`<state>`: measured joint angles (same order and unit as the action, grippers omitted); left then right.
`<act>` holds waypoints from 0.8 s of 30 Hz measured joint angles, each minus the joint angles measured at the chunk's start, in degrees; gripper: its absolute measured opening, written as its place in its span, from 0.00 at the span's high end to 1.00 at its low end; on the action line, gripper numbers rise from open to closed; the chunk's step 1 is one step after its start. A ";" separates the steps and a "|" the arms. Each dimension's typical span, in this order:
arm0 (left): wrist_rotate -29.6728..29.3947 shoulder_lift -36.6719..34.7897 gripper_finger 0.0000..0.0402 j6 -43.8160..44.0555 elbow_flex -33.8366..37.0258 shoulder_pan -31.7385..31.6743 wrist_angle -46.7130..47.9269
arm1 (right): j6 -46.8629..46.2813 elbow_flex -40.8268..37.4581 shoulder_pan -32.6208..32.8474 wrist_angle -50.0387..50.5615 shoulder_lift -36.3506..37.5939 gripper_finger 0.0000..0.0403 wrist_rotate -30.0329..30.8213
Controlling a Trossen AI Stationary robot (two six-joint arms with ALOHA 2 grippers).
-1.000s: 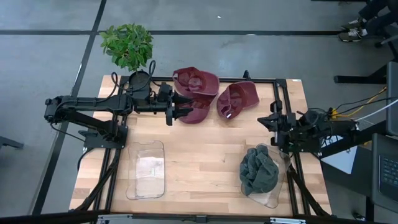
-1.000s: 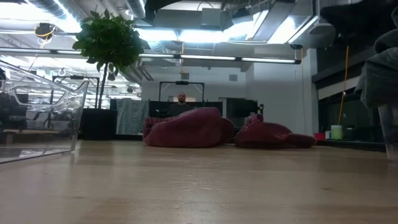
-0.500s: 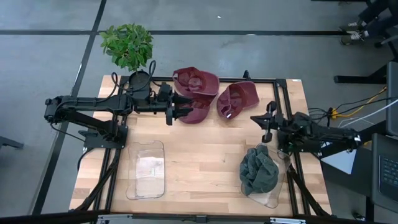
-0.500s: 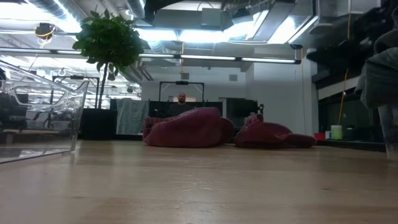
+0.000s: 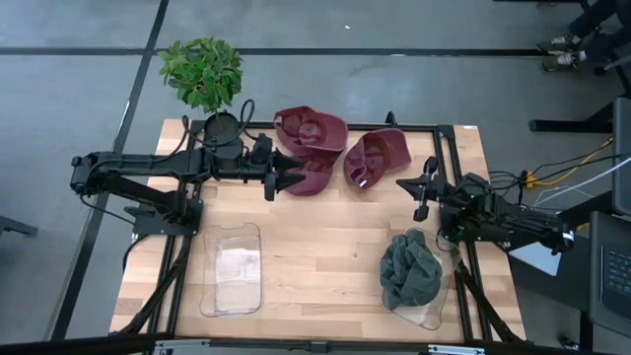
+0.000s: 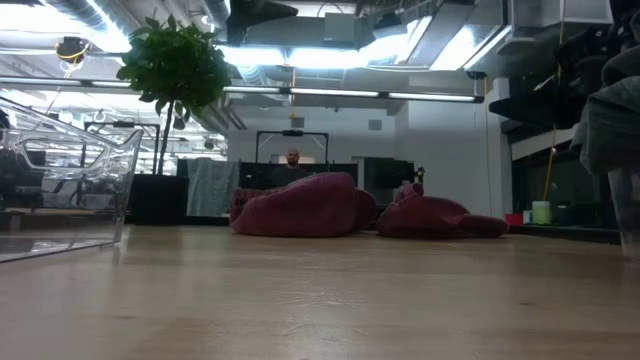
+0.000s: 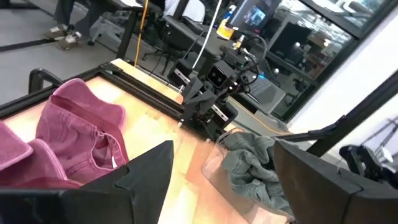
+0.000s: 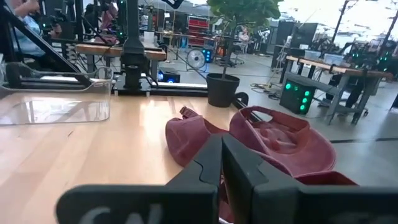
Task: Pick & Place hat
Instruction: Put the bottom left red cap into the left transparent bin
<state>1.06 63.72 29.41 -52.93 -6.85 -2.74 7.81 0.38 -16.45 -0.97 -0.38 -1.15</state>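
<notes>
A large workshop with ceiling lights and desks lies beyond the wooden tabletop (image 5: 315, 251), and a person sits far behind it in the low view. Three dark red hats lie at the far edge: two left hats overlapping near the middle of that edge, the right hat (image 5: 377, 156) just beside them toward the far right corner.

The left claw (image 5: 288, 175) hangs at the near rim of the left hats with its fingers spread wide and nothing between them. The right claw (image 5: 421, 192) sits near the right edge, just off the right hat, fingers pressed together and empty.

The step in hand looks like the grasp of a left hat. To do it well, the left claw should settle over a firm part such as the brim or a fold of the crown, go low enough that both fingers straddle cloth, then close before lifting; soft fabric will slump, so a shallow pinch may slip.

A clear empty bin (image 5: 232, 268) stands near the near left corner, and a second bin holding a grey cloth (image 5: 411, 271) near the near right corner. A potted plant (image 5: 204, 74) stands at the far left corner, close behind the left arm. The two left hats overlap, so dragging one may tug the other.
</notes>
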 joint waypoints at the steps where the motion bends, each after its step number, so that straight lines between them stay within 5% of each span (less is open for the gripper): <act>1: 0.00 0.00 0.33 -1.07 0.00 0.00 -0.02 | -1.02 0.00 -0.02 0.00 0.00 0.96 0.04; 14: 0.04 0.00 0.33 -10.90 0.00 0.00 0.91 | -4.50 0.00 -0.02 0.00 0.00 0.96 0.02; 24: 0.21 0.53 0.33 -20.00 0.02 0.00 14.37 | -4.57 0.00 0.00 0.00 0.00 0.96 0.02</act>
<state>1.27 64.26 9.41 -52.91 -6.85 11.62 3.24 0.38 -16.45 -0.97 -0.38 -1.13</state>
